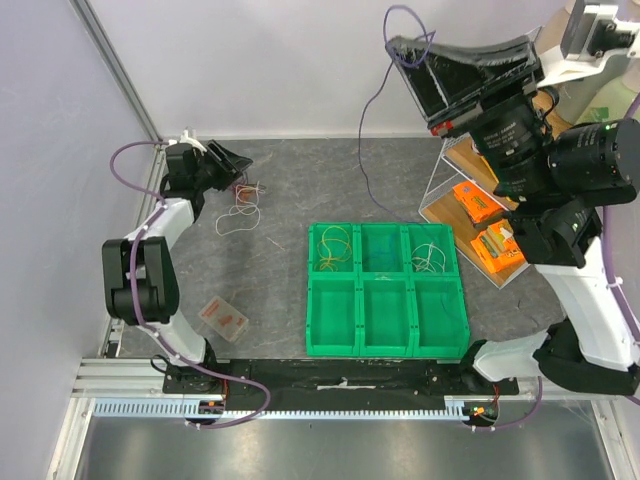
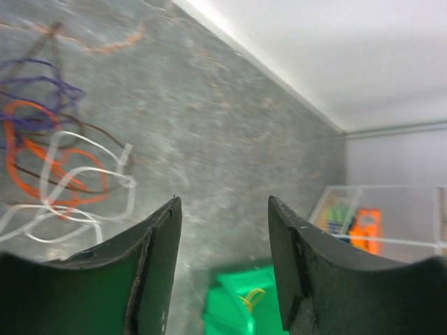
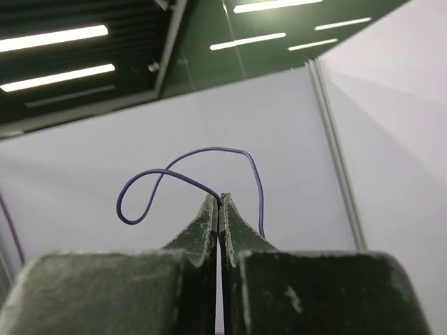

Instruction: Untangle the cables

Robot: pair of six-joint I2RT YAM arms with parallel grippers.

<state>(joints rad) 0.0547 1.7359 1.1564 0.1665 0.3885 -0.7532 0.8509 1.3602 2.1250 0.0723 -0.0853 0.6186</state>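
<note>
A small tangle of cables (image 1: 242, 200) lies on the grey table at the far left; in the left wrist view the tangle of cables (image 2: 56, 160) shows purple, orange, white and dark loops. My left gripper (image 1: 232, 162) hovers just beside it, and the left gripper (image 2: 223, 209) is open with nothing between its fingers. My right gripper (image 1: 393, 46) is raised high at the back right. The right gripper (image 3: 220, 200) is shut on one purple cable (image 3: 188, 157). That purple cable (image 1: 361, 125) loops above the jaws and hangs down toward the table.
A green compartment tray (image 1: 385, 345) sits mid-table, with a yellow cable (image 1: 333, 250) in its far-left cell and a white cable (image 1: 430, 258) in its far-right cell. A wire shelf with orange boxes (image 1: 478, 205) stands at the right. A small clear box (image 1: 223, 317) lies near the left arm.
</note>
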